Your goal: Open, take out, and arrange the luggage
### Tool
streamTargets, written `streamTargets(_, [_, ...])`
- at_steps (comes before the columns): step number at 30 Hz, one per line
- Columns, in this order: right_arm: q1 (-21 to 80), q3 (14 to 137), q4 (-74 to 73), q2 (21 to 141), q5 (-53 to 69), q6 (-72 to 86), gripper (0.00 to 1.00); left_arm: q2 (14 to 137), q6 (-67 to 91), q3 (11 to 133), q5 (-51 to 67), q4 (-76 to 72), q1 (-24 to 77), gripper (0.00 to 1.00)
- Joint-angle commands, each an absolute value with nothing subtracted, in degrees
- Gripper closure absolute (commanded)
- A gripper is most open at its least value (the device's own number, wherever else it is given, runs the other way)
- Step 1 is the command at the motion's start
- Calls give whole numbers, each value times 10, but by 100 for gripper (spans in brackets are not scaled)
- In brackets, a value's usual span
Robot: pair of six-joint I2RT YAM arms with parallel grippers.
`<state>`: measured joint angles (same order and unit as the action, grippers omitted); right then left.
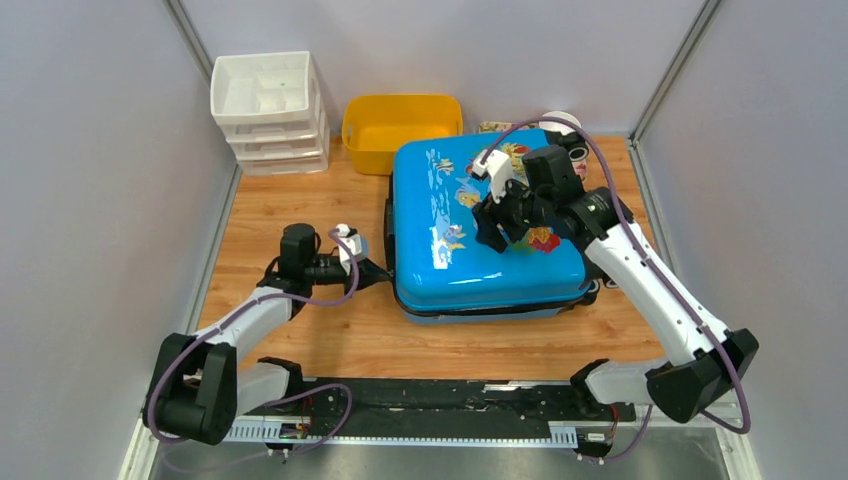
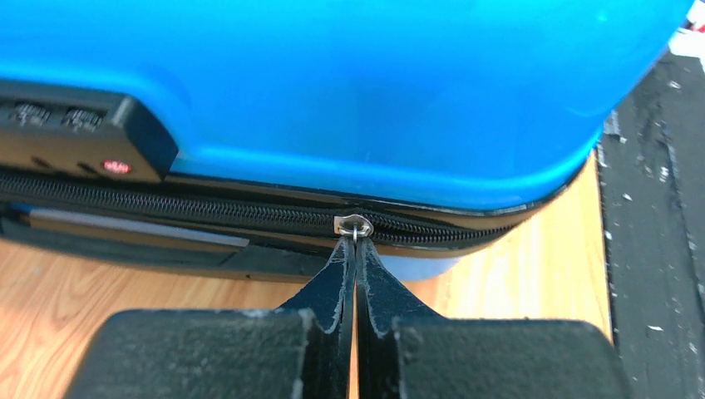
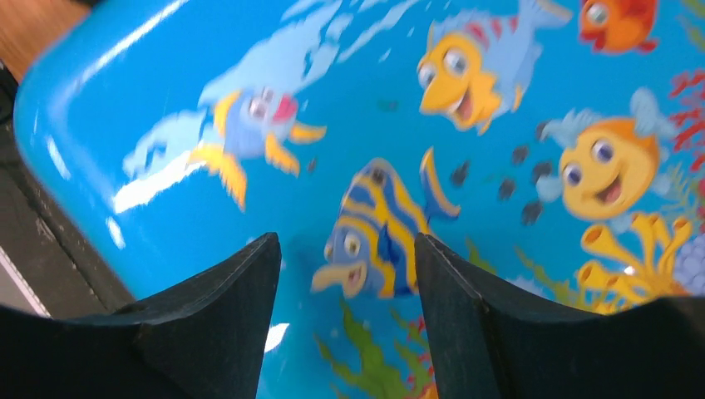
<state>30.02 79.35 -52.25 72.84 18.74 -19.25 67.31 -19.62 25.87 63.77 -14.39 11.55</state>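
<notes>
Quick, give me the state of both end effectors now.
Left end effector: closed, pinching the zipper pull on the luggage.
Right end effector: open, empty, over the luggage lid.

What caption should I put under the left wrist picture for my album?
Left pincer, shut, pinches the zipper pull on the blue luggage's side.

Worktop [image 1: 290, 215]: we see pale wood planking, closed in by grey walls at the left, right and back.
Drawer unit [image 1: 268, 110]: white plastic, stacked tiers, standing in the far left corner; the top tray faces up and shows its compartments.
Yellow tub [image 1: 400, 128]: upright, just right of the drawer unit, near the back wall.
White rounded object [image 1: 560, 121]: far right at the back; we cannot tell what it is.
</notes>
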Motion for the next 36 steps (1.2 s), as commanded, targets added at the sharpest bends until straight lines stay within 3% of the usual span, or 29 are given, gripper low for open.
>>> streamTargets(1, [303, 860, -503, 775, 154, -142, 35, 618, -306, 296, 734, -143, 162, 100])
streamTargets(8, [302, 800, -523, 801, 142, -143, 43, 664, -612, 411, 652, 224, 136, 100])
streamTargets(13, [303, 730, -521, 776, 128, -159, 46, 727, -753, 483, 581, 323, 107, 100])
streamTargets(22, [303, 698, -523, 759, 138, -169, 47, 802, -626, 494, 578, 120, 83, 100])
streamTargets(26, [303, 682, -526, 746, 142, -174, 47, 830, -478, 463, 567, -118, 83, 100])
streamTargets(36, [303, 647, -533, 720, 156, -182, 48, 984, -331, 564, 523, -289, 61, 100])
